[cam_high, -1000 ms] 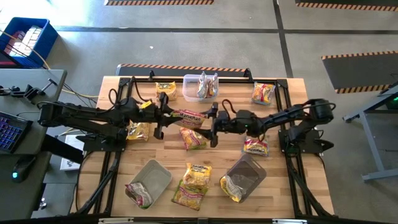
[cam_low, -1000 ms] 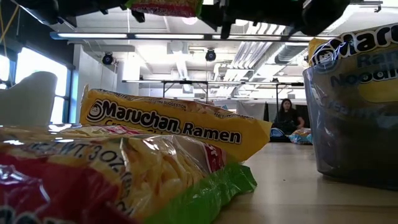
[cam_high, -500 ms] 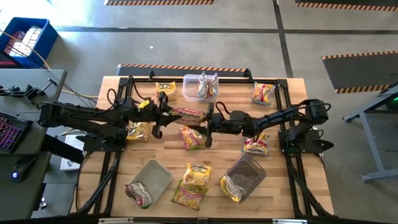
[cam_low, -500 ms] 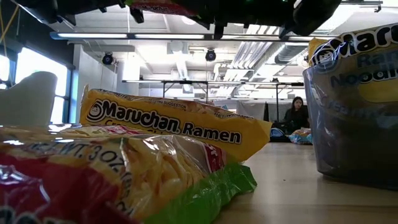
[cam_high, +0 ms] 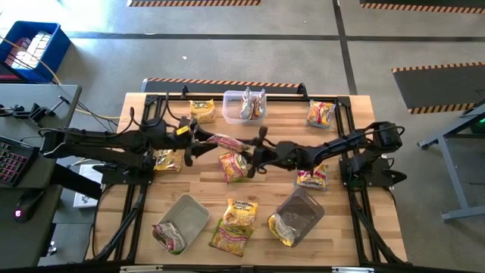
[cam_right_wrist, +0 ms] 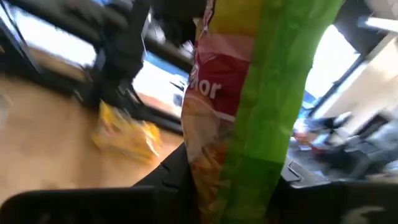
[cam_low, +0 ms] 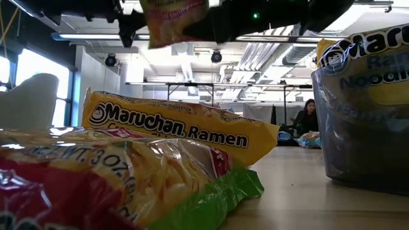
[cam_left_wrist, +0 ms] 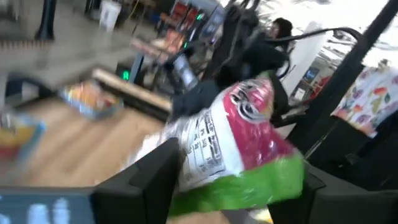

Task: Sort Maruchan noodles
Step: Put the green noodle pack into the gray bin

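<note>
The two arms met over the middle of the counter point(cam_high: 356, 227), just in front of the clear tub point(cam_high: 244, 105) at its far edge, with a pink-and-green noodle packet point(cam_high: 227, 142) held between them. This looked like a handover, and doing it well would mean one end effector letting go only once the other had a firm bite, with no pulling that could tear the crinkly wrap.

The left end effector point(cam_high: 198, 140) was opening at one end of the packet; in its wrist view the packet point(cam_left_wrist: 239, 149) sat loosely between the dark fingers point(cam_left_wrist: 146, 180). The right end effector point(cam_high: 254, 152) was at the other end, and its wrist view showed the packet point(cam_right_wrist: 249, 106) filling the gap, apparently gripped. The held packet hung above the counter; other packets lay scattered in front of the tub, one yellow packet point(cam_high: 236, 167) directly beneath the meeting point.
</note>
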